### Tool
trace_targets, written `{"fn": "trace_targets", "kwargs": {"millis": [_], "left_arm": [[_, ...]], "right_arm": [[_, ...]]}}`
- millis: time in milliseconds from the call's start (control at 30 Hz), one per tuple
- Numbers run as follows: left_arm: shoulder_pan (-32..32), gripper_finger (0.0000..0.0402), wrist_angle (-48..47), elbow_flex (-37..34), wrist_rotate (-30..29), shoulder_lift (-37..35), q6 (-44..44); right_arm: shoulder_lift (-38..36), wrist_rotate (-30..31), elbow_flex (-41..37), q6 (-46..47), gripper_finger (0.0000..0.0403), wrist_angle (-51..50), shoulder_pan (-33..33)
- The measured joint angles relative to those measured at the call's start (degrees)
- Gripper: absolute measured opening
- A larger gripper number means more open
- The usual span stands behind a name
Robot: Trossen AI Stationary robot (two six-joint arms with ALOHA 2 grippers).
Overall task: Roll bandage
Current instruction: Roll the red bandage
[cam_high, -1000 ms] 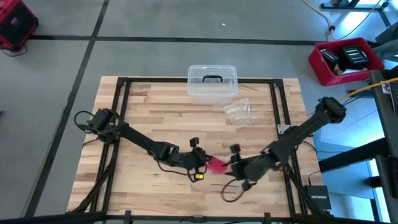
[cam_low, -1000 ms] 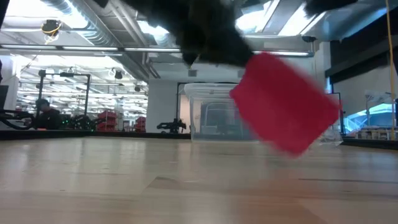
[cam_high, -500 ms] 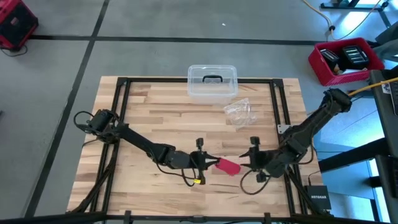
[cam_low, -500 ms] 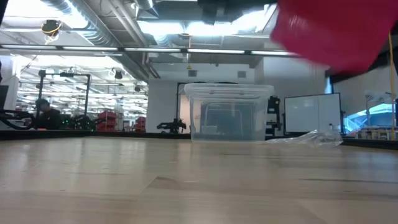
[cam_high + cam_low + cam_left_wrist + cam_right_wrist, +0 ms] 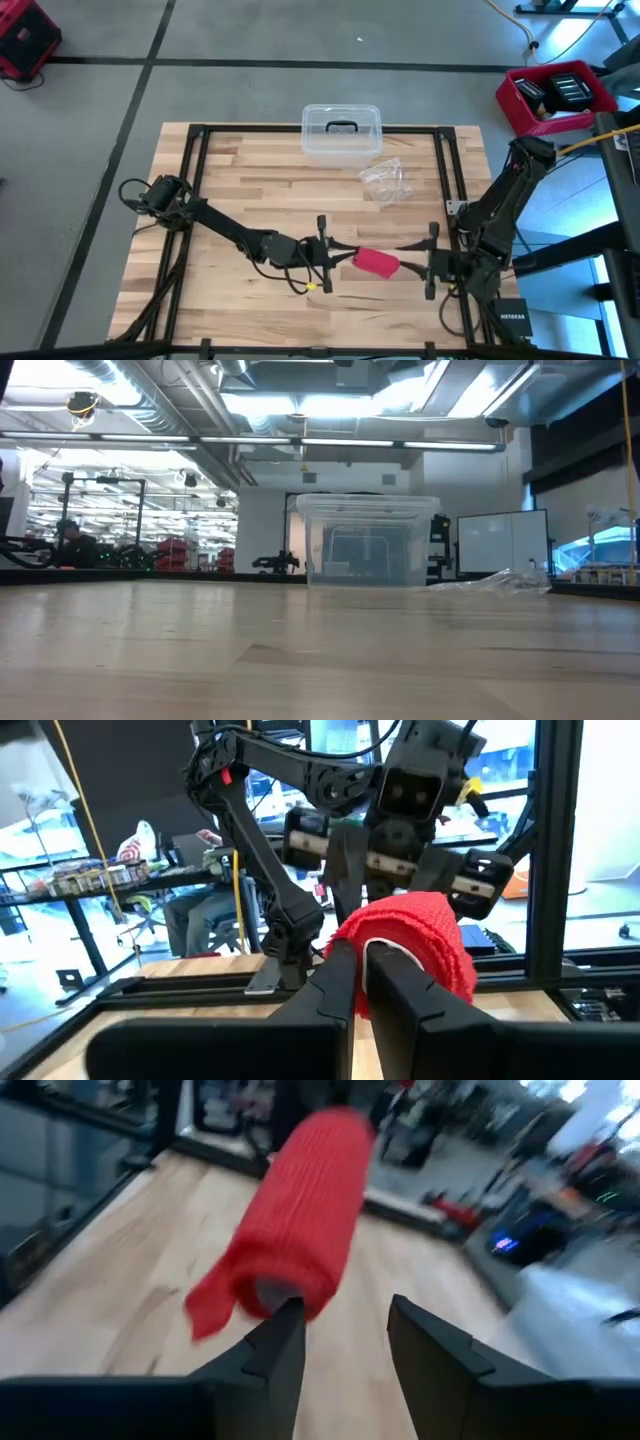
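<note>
Red bandage (image 5: 375,263) rolled, pinched at its 9 o'clock end by left gripper (image 5: 335,257), right gripper (image 5: 418,263) spread, at 3 o'clock, just apart.

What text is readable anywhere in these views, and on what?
"NETGEAR": white lettering on the small black box by the table's right near corner, high view.
Bags and packages on the shelves behind, left wrist view: print too blurred to read.
Bandage, clear plastic box: no text visible.
</note>
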Motion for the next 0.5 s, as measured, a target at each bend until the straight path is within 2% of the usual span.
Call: {"fn": "trace_targets", "kwargs": {"millis": [500], "left_arm": [[0.32, 0.0013, 1.45, 0.00, 0.38, 0.00, -2.69]], "right_arm": [[0.30, 0.96, 0.02, -18.08, 0.0147, 10.11, 0.44]]}}
